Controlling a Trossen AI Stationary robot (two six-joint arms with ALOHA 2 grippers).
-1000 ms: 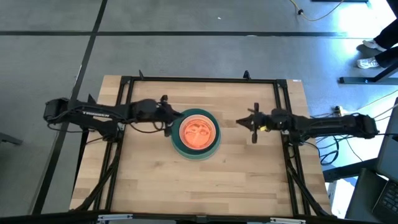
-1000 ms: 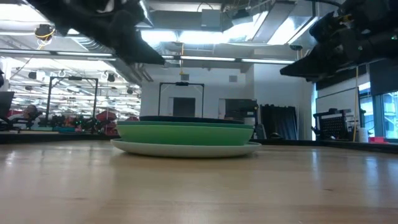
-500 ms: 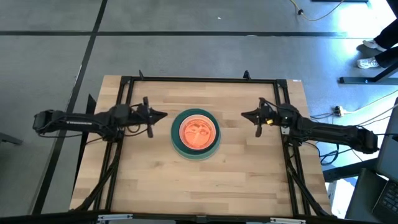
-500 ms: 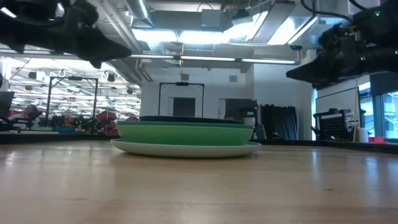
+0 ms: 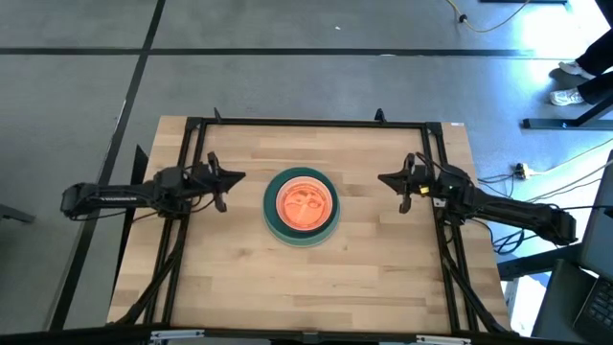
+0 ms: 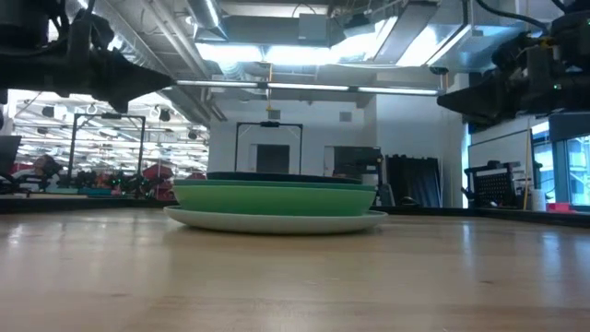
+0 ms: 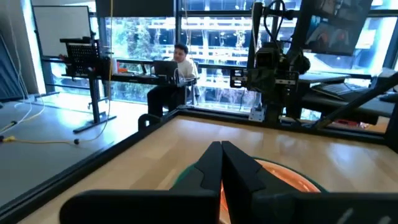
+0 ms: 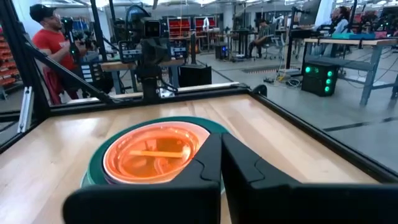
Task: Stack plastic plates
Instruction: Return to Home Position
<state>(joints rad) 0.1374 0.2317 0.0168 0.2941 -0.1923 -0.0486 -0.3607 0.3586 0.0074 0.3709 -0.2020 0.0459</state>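
The plastic plates [image 5: 302,207] form one stack at the table's middle, an orange plate on top and teal and green rims below it; the pale lowest plate [image 6: 277,220] rests flat on the wood. The stack also shows in the right wrist view [image 8: 152,152] and partly in the left wrist view [image 7: 286,177]. My left gripper [image 5: 239,176] is shut, left of the stack and clear of it. My right gripper [image 5: 380,178] is shut, right of the stack and clear of it. Both point level toward the stack, above the table.
A black frame [image 5: 306,122] runs along the table's far edge and sides. Bare wood [image 5: 306,283] lies between the stack and the near edge. A person [image 8: 53,56] stands beyond the table, and another sits at a desk [image 7: 177,71].
My left gripper has drawn back from the stack's edge toward the table's left edge. My right gripper has drawn back toward the right edge, swung slightly toward the far edge, and its fingers have shut. The stack has stayed where it was.
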